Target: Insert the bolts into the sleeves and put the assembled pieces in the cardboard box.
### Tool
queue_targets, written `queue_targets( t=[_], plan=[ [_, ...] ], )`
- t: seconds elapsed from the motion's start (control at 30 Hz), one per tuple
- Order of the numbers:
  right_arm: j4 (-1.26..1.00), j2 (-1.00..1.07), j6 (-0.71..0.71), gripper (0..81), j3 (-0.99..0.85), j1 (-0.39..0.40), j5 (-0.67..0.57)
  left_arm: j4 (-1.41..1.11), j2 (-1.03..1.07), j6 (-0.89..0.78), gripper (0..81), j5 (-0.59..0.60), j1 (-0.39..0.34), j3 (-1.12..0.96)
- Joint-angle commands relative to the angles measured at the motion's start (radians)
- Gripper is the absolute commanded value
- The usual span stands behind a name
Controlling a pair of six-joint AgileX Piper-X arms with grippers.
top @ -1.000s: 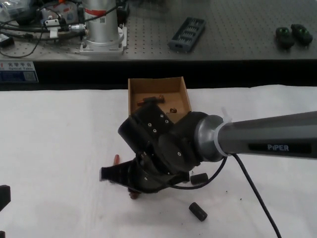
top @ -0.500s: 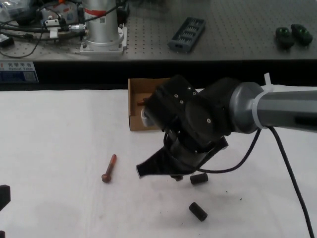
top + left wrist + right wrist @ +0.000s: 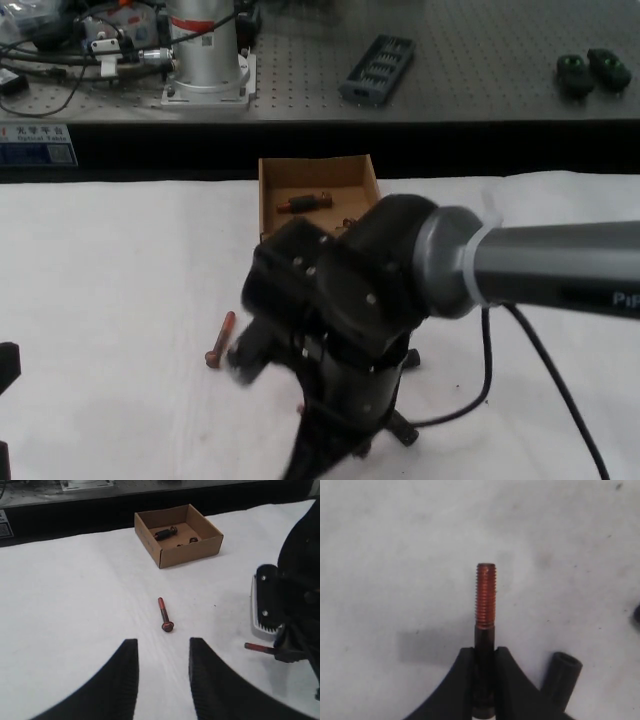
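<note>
Bench covered with a white cloth [image 3: 110,260], faintly smudged. Behind it ran a dark perforated table [image 3: 480,70] carrying a metal post [image 3: 205,50], a tangle of cables [image 3: 50,50] and a small dark rack [image 3: 377,68].

The cardboard box [image 3: 316,162] sat at the cloth's far edge, open side up.

High view: the right arm [image 3: 540,265] came in from the right, its wrist bent down over the middle of the cloth and covering the patch beneath it. A loose bolt [image 3: 218,338] lay in the open beside the wrist.

Left wrist view: looked into the box, where one assembled piece [image 3: 165,532] lay on the floor with a couple of small dark bits near it. The loose bolt lay head toward the camera, between the box and the left gripper [image 3: 163,647]. That gripper's two fingers stood apart with nothing between them, well above and away from the bolt.

Right wrist view: the right gripper [image 3: 484,655] was clamped on a second bolt [image 3: 485,595] by its head end. The reddish threaded end stuck out past the fingertips, over bare cloth. One black sleeve [image 3: 562,676] lay just beside the fingers, open end up toward the camera, apart from the held bolt. The box was well away from this gripper.
</note>
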Motion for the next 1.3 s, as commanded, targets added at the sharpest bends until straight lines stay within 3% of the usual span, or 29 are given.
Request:
queue_targets(
  t=[0.0, 0.17, 0.3, 0.37, 0.53, 0.67, 0.73, 0.87, 0.93, 1.1, 1.27],
  plan=[
    [0.082, -0.025, -0.180, 6.1, -0.001, 0.014, -0.004, -0.016, -0.006, 0.063, 25.4, 0.004, -0.002, -0.005],
    [0.158, -0.052, -0.422, 6.1, -0.001, 0.017, -0.004, -0.012, -0.006, 0.068, 25.4, 0.004, -0.002, -0.005],
    [0.199, -0.100, -0.524, 7.1, -0.001, 0.016, -0.007, -0.013, -0.006, 0.080, 25.4, 0.004, -0.002, -0.005],
    [0.229, -0.119, -0.574, 11.7, -0.001, 0.016, -0.015, -0.013, -0.006, 0.098, 25.4, 0.000, -0.002, -0.005],
    [0.288, -0.143, -0.627, 32.5, -0.001, 0.016, -0.075, -0.024, -0.006, 0.117, 25.4, 0.000, -0.002, -0.005],
    [0.274, -0.143, -0.617, 33.0, -0.001, 0.022, -0.085, -0.034, -0.006, 0.117, 25.4, 0.000, -0.002, -0.005],
    [0.228, -0.143, -0.451, 30.0, -0.001, 0.017, -0.073, -0.034, -0.006, 0.117, 25.4, 0.000, -0.002, -0.005],
    [0.129, -0.143, 0.249, 23.5, -0.001, -0.006, -0.176, -0.034, -0.006, 0.108, 25.4, -0.031, -0.002, -0.005],
    [0.096, -0.143, 0.464, 21.7, -0.001, -0.007, -0.183, -0.034, -0.006, 0.092, 25.4, -0.057, -0.002, -0.005],
    [-0.130, -0.143, 0.819, 21.1, -0.001, -0.004, -0.007, -0.030, -0.006, 0.032, 25.4, -0.073, -0.002, -0.005],
    [-0.168, -0.143, 1.208, 21.1, -0.001, -0.005, 0.113, 0.015, -0.006, -0.042, 25.4, -0.073, -0.002, -0.005]
  ],
)
